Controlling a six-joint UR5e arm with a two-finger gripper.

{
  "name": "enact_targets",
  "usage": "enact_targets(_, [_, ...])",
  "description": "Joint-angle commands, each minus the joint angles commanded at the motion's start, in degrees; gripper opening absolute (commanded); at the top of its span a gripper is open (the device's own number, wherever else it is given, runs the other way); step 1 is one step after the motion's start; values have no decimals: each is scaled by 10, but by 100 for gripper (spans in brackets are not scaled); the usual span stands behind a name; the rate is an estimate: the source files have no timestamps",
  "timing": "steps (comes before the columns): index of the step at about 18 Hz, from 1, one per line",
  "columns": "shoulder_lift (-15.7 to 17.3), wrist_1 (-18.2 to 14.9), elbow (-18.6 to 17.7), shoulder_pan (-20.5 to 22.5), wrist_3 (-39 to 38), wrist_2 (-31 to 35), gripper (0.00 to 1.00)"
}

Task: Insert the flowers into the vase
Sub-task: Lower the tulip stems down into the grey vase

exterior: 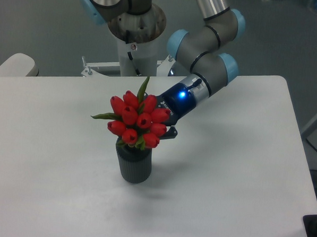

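Note:
The flowers (136,120), a tight bunch of red tulip buds with green leaves, stand in the mouth of the vase (135,165), a small dark grey ribbed cylinder upright on the white table (224,180). The bunch is wider than the vase and hides its mouth. My gripper (166,127) reaches in from the right, just behind the buds. Its fingers are mostly hidden by the flowers, so I cannot tell whether they are open or shut on the stems.
The arm's base (135,37) stands at the table's back edge. A pale rounded object (15,66) sits at the far left. A dark object (313,228) is at the table's front right corner.

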Motion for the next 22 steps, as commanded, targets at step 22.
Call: enact_targets(22, [-12,2,4,4,0,12,67])
